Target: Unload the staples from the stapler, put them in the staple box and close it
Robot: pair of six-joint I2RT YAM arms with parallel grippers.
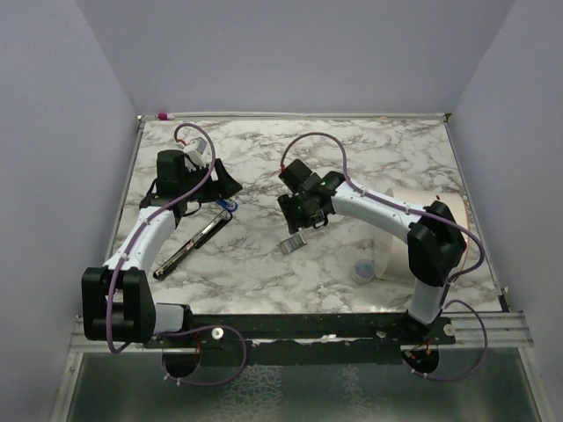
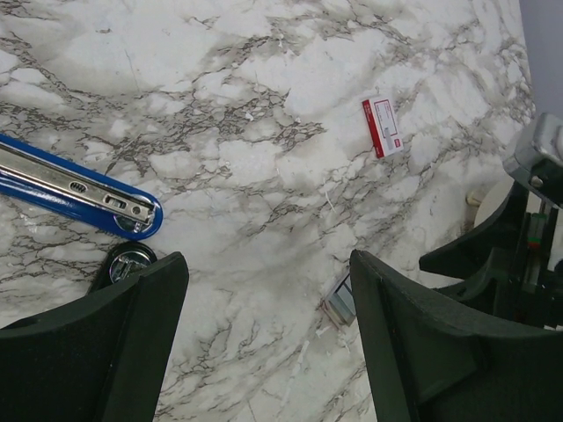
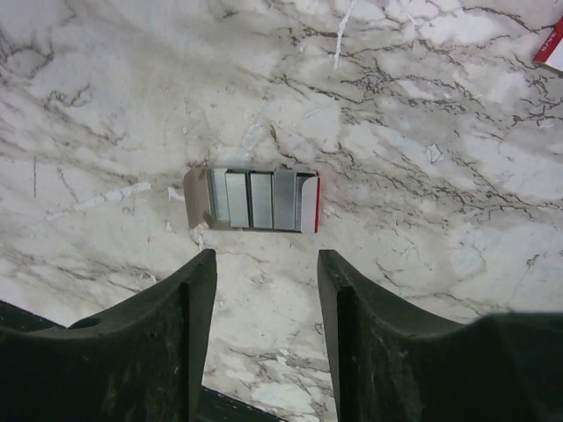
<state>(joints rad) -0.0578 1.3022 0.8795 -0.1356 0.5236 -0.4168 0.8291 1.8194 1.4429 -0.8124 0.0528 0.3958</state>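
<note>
Staples lie in a small cardboard tray just ahead of the right gripper, its jaws apart and empty. The left gripper, likewise spread and empty, hovers beside the opened blue stapler. Loading looks to be under way; next comes picking up staples for the magazine.

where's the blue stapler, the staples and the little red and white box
blue stapler [image 2: 79,186], left wrist view, on its silver rail
staples [image 3: 261,200], right wrist view, on one of the middle strips
red and white box [image 2: 383,127], left wrist view, on its top face
</note>
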